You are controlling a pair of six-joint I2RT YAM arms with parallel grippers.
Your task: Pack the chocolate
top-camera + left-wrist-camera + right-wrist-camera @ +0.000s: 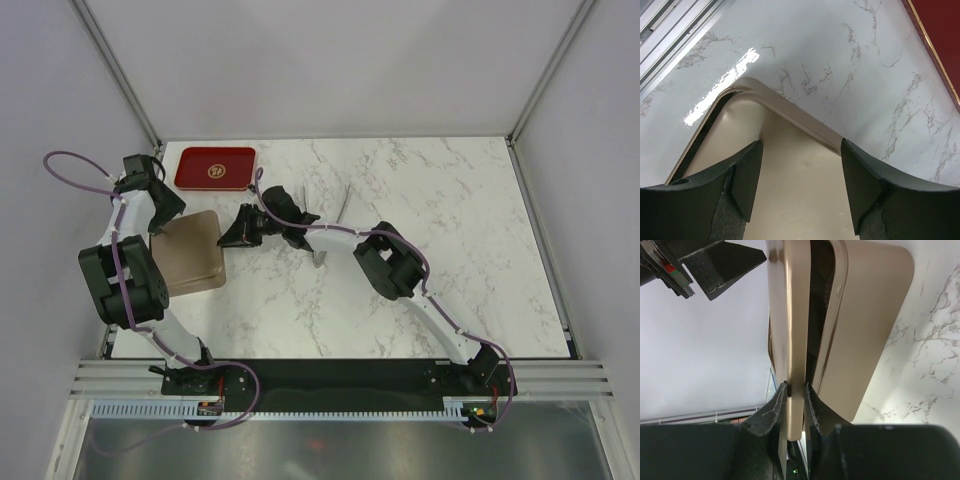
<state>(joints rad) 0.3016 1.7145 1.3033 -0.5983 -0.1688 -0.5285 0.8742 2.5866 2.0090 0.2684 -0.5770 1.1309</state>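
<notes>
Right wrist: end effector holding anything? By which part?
Yes, the right end effector pinches the tan box lid by its thin raised edge. The left end effector is open, holding nothing.

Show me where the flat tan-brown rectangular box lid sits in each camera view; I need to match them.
Top external: the flat tan-brown rectangular box lid lies left of centre, with the right gripper at its right edge.
Left wrist: the lid fills the lower middle, framed by the open left gripper.
Right wrist: the lid is an upright central strip, pinched by the right gripper.
Shared landmark: the white marble tabletop.
</notes>
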